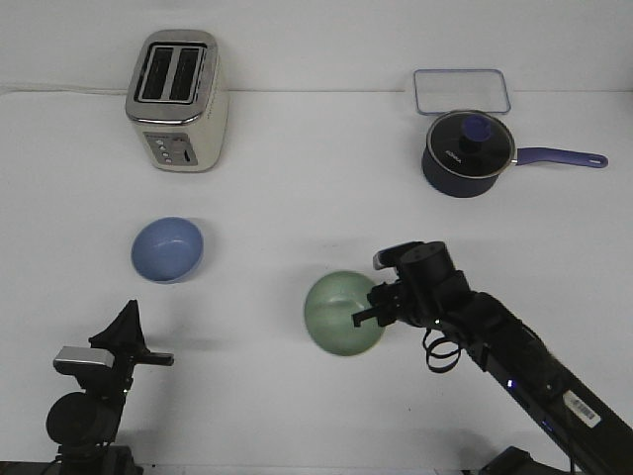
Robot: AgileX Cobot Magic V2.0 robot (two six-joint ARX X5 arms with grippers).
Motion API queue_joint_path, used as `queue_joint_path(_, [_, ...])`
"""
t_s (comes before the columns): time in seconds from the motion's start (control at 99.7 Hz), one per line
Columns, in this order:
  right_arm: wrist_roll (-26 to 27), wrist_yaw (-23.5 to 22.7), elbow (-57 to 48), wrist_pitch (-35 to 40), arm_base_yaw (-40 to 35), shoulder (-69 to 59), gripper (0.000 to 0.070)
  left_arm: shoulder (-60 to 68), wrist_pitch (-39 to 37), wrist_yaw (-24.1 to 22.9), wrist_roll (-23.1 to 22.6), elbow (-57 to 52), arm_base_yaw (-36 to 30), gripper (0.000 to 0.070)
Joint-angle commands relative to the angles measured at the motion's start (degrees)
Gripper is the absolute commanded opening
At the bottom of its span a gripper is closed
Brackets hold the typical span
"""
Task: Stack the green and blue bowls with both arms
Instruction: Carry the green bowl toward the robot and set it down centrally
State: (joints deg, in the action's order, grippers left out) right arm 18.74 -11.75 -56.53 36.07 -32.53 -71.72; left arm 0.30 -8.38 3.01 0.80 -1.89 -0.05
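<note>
Bowls not yet stacked
Right tool (368, 307) at green bowl (341, 314) rim (grip unclear); blue bowl (167, 248) well apart; left tool (127, 336) idle, state unclear.

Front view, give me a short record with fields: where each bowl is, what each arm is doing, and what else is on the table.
green bowl: upright, near centre, not stacked
blue bowl: upright, on the left side, apart from the green one
right gripper: at the green bowl's right rim; grip cannot be confirmed
left gripper: low at the near left, touching nothing
toaster: far left
saucepan: far right, lid on
clear container: behind the saucepan
</note>
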Motion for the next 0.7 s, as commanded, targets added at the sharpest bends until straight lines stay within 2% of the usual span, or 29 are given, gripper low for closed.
queue_joint_path(0.0, [3.0,0.9,0.8,-1.8,-2.5,-1.5,0.0,-0.1,-0.7,0.0,0.1,1.1,0.0,0.0015])
queue_joint_path(0.09, [3.6,2.9,1.7,-3.2,-5.2,-2.8,0.0,-0.1,-0.7,0.0,0.1,1.1,0.0,0.0015])
queue_joint_path(0.191, [3.6,3.2,1.7,-4.1,-6.9,-5.0,0.0,-0.1,-0.7,0.0,0.1,1.1,0.0,0.0015])
queue_joint_path(0.471, [2.4,5.8,1.7,-4.5,-7.3,-10.7,0.0,-0.1,-0.7,0.0,0.2,1.1,0.0,0.0015])
queue_joint_path(0.692, [1.2,5.6,1.7,-5.0,-7.3,-12.6,0.0,-0.1,-0.7,0.0,0.2,1.1,0.0,0.0015])
